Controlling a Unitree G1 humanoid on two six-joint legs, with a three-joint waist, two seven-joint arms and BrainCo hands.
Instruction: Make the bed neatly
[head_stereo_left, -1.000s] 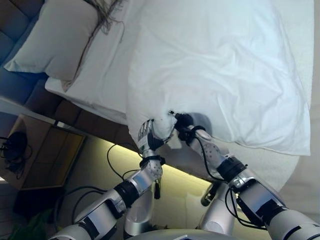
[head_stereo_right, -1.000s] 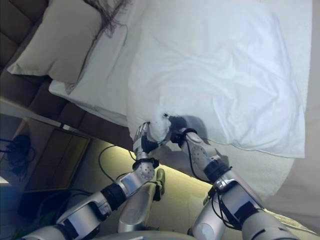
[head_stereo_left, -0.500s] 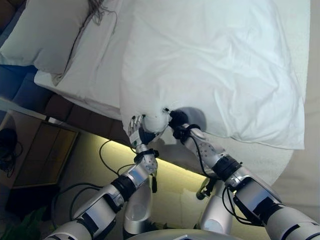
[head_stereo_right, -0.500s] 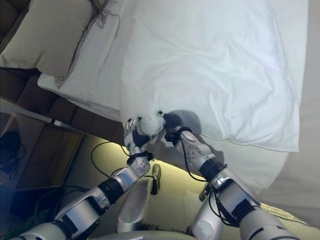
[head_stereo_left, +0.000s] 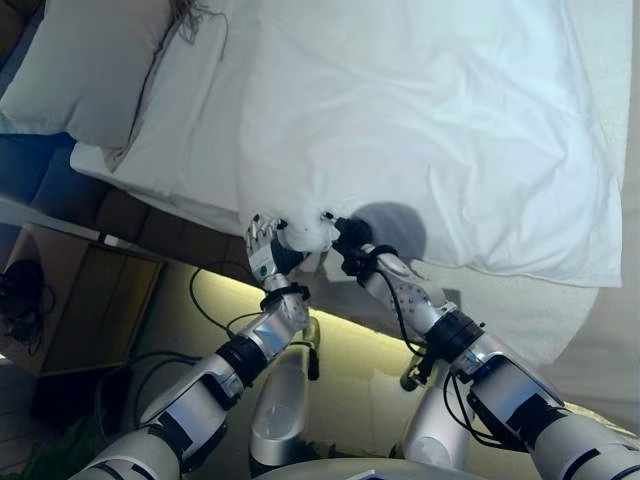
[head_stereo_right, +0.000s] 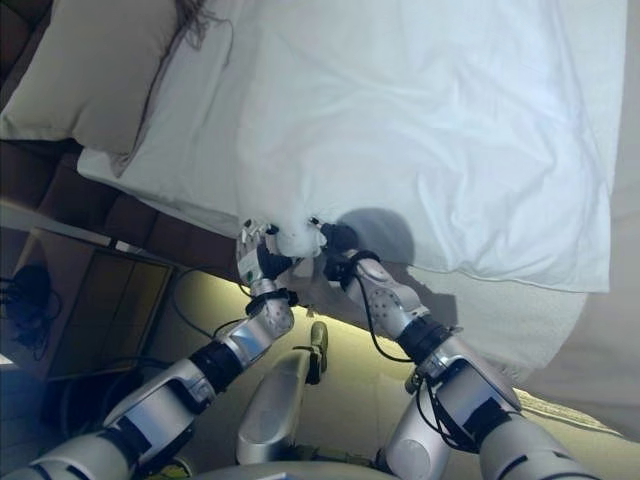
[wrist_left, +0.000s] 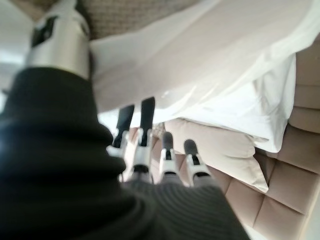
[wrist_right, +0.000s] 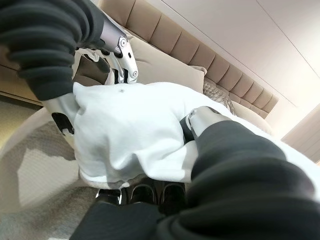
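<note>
Beige pillow (head_stereo_left: 85, 65) sits far left at the headboard end, on the white sheet (head_stereo_left: 180, 150). White duvet (head_stereo_left: 430, 130) covers the bed's middle and right; its near corner hangs at the mattress edge. Left hand (head_stereo_left: 262, 252) is open at that corner, fingers spread. Right hand (head_stereo_left: 345, 240) just beside it, fingers wrapped in the same bunched corner. Duvet's right edge lies short of the bed edge, leaving a bare mattress strip (head_stereo_left: 520, 325).

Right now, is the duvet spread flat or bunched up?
Mostly spread, wrinkled, over the bed. The duvet is bunched only at its near corner, gripped by the right hand.
</note>
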